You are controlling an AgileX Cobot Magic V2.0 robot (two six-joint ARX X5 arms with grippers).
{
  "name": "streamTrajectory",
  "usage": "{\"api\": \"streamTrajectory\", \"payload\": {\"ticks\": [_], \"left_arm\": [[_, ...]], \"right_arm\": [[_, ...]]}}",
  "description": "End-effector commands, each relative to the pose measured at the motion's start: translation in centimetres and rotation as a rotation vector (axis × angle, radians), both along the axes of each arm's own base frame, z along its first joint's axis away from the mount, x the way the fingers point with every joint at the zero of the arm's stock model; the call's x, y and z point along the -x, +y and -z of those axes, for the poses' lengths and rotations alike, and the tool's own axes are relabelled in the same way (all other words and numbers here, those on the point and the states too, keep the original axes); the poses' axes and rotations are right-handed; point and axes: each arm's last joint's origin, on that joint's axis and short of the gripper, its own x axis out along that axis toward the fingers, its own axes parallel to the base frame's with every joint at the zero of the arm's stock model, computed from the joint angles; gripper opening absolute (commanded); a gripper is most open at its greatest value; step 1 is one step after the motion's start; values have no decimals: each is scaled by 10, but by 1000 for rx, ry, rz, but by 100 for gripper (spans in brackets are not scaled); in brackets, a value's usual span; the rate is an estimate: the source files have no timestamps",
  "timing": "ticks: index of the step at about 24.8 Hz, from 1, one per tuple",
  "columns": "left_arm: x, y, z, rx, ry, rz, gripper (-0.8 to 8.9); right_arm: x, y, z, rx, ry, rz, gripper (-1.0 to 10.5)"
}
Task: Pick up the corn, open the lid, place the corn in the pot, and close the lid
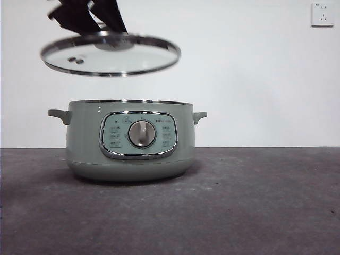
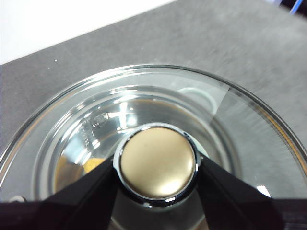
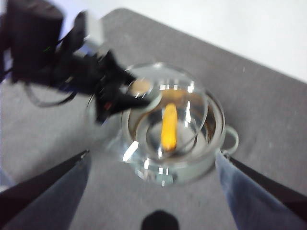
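My left gripper (image 1: 106,24) is shut on the lid's round knob (image 2: 158,163) and holds the glass lid (image 1: 111,56) in the air, slightly tilted, a short way above the sage-green pot (image 1: 85,138). The pot stands open on the table, left of centre. The corn (image 3: 169,127) lies inside the pot (image 3: 192,165), seen from above in the right wrist view, partly under the lid (image 3: 192,110). A bit of yellow shows through the glass in the left wrist view (image 2: 91,167). My right gripper (image 3: 152,154) is open and empty, high above the pot.
The dark grey table surface (image 1: 255,202) stretches to the right of the pot. A white wall stands behind, with a wall socket (image 1: 322,14) at the top right.
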Motion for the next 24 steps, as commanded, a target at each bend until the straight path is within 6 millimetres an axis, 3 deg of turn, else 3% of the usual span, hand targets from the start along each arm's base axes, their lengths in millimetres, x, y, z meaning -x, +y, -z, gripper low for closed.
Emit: {"api": "streamTrajectory", "payload": {"ticks": [1, 14, 24], "left_arm": [[-7, -6, -5, 12, -77, 23, -8], [-40, -25, 29, -3, -77, 18, -8], [-46, -38, 48, -49, -40, 4, -8]], "right_arm": [[15, -12, 12, 25, 64, 12, 440], [97, -89, 63, -14, 132, 158, 440], [132, -122, 71, -107, 87, 222, 439]]}}
